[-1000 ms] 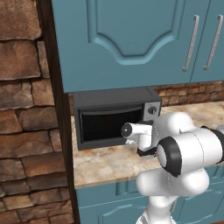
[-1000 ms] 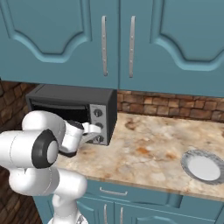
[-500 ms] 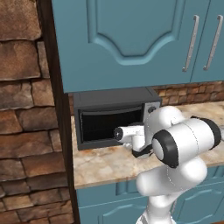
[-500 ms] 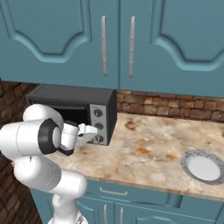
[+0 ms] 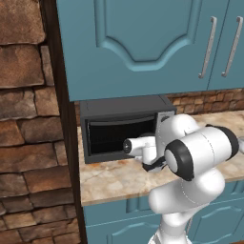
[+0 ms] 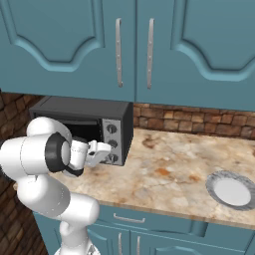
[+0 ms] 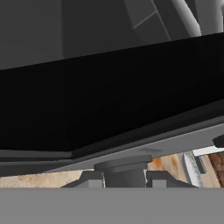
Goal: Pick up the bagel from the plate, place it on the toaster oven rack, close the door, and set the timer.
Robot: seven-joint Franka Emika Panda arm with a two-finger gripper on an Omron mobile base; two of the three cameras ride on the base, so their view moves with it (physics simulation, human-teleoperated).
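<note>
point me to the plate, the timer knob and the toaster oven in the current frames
plate (image 6: 215, 181): right base view, on its left rim.
timer knob (image 6: 114, 158): right base view, on the lowest knob's face.
toaster oven (image 5: 126, 106): left base view, on its black top panel.

Arm (image 5: 190, 152) hides toaster oven (image 5: 119, 126) right side, knobs; fingers state indiscernible

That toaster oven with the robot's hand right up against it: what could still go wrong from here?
The end effector sits close to three look-alike knobs; it might turn an upper one instead of the timer. The door appears raised, but it is hard to tell if it is fully shut. The plate looks empty; the bagel's seating on the rack cannot be checked.
</note>
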